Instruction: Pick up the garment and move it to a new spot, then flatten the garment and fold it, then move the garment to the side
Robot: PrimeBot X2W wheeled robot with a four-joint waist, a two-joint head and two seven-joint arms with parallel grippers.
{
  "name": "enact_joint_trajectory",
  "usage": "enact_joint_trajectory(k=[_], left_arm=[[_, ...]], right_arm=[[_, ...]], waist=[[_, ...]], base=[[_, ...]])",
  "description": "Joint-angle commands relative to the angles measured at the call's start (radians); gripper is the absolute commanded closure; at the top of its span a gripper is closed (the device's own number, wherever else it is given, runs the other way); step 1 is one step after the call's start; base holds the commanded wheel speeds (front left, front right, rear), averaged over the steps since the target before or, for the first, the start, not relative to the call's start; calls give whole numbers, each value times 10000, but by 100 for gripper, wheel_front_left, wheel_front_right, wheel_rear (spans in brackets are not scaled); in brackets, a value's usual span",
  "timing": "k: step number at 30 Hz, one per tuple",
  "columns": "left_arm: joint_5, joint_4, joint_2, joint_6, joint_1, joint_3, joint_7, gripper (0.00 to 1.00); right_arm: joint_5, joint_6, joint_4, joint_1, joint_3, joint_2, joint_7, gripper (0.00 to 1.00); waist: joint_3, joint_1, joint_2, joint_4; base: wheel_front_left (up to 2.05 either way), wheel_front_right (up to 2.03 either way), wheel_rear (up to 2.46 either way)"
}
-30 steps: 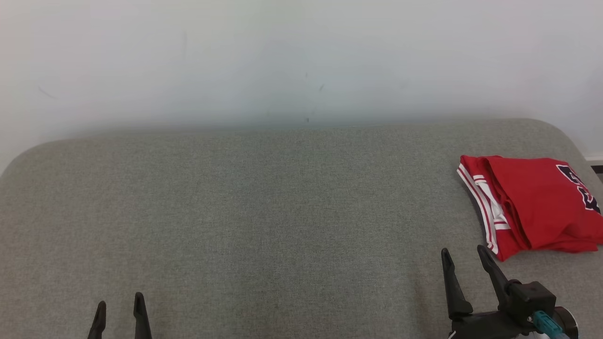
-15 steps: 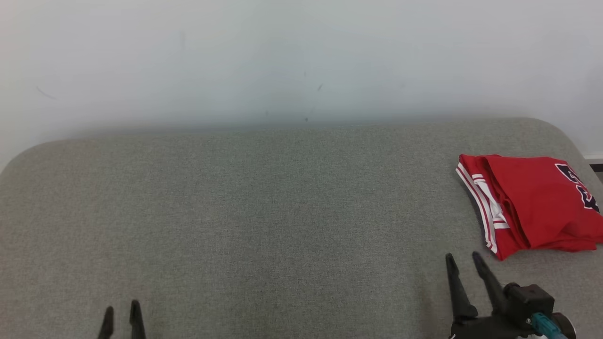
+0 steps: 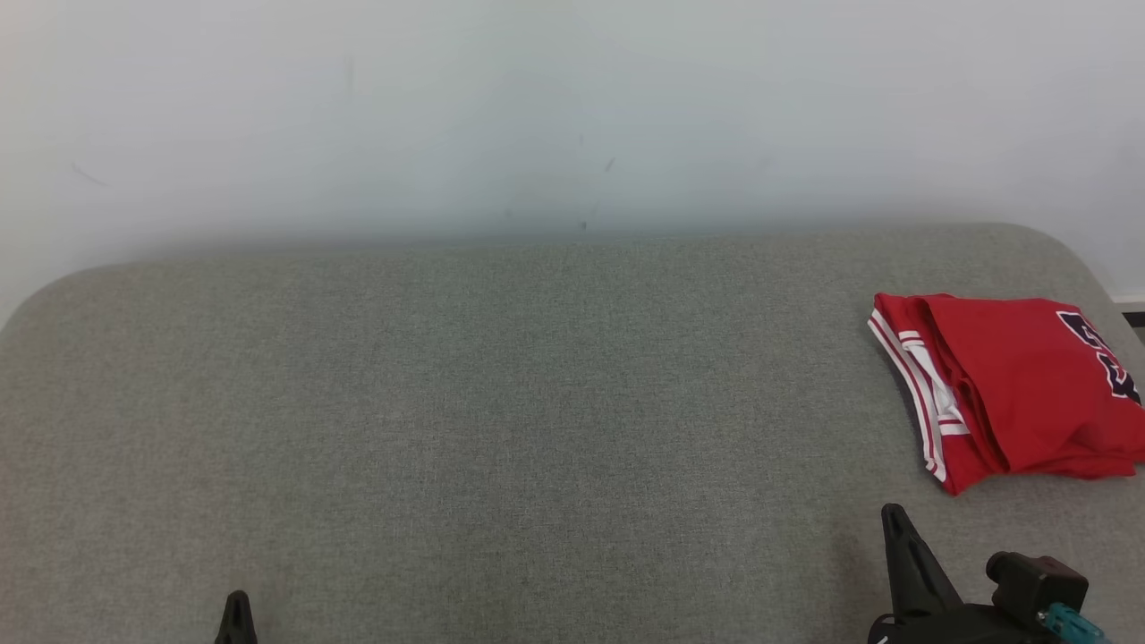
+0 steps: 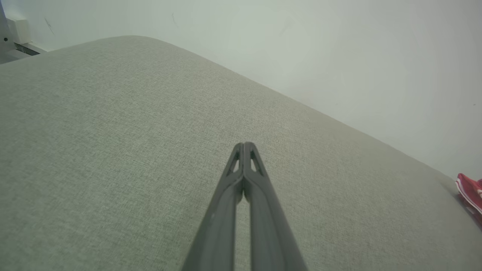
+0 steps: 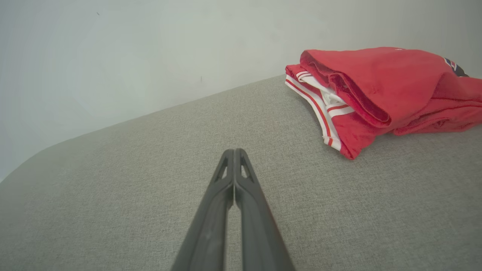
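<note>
Garment: a red garment [image 3: 1011,385], folded into a thick bundle, lies on the counter [image 3: 501,402] at its far right side, close to the rounded right corner.
Garment heading: the edge with the white and red striped trim [image 3: 926,402] faces left, toward the middle of the counter. That edge runs from far to near and slants a little rightward as it comes closer. A dark print [image 3: 1105,358] sits on top near the right end.
Garment long axis: what shows spreads more left to right than far to near, but the head view's edge cuts off the right end, so the true long axis cannot be told.
Garment layers: in the right wrist view, a plain red fold lies over the striped layer, and the lowest corner points toward the camera.
Right tool: the right tool [image 3: 894,528] is at the lower right of the head view, its fingers pointing up the view. It is just on the near side of the garment's near left corner and apart from it. In the wrist view the tips press together, with nothing between them.
Right wrist: a dark block with a teal connector [image 3: 1064,617] sits behind the fingers.
Left tool: only the tip of the left tool [image 3: 236,617] shows, at the bottom left of the head view, over bare counter and well apart from the garment. Its wrist view shows the tips touching, empty.
Backdrop: a pale wall [image 3: 572,107] stands behind the counter.
</note>
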Motion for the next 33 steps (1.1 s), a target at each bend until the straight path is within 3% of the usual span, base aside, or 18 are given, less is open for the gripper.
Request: enact_joint_trajectory(k=[1, 33], left_arm=[[-325, -107, 49, -32, -325, -6, 70, 100], [-4636, 74, 82, -162, -1107, -131, 1148, 100]], right_arm=[[378, -2, -140, -271, -68, -14, 50, 100], [5245, -8, -55, -678, -549, -20, 946, 100]], waist=[[1, 0, 0, 3], [33, 0, 0, 77]], base=[[0, 0, 0], [0, 0, 0]])
